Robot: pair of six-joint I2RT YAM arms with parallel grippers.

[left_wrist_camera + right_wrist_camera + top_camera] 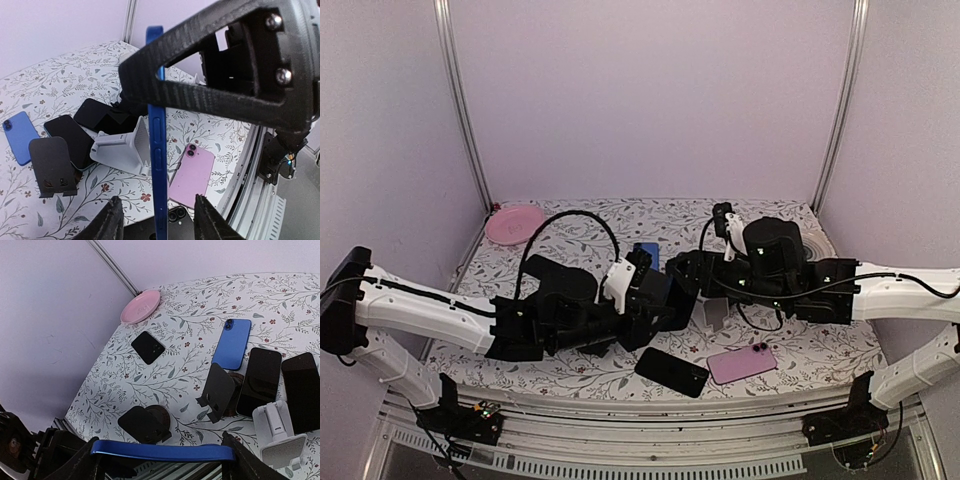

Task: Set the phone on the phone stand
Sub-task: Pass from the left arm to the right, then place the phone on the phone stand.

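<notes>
Phone (162, 451), blue, seen edge-on, clamped across its width between fingers of right gripper (163, 464), held above table (190, 325). Fingers of left gripper (160, 222) spread, clear of both faces. White phone stand (122, 150) below, near pink handset (192, 172).

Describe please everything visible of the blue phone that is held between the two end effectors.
The blue phone is seen edge-on in the wrist views: a thin, glossy blue frame with two long side buttons. It hangs above the table, clamped by the right end effector. The left end effector stands open around it, not touching.
</notes>
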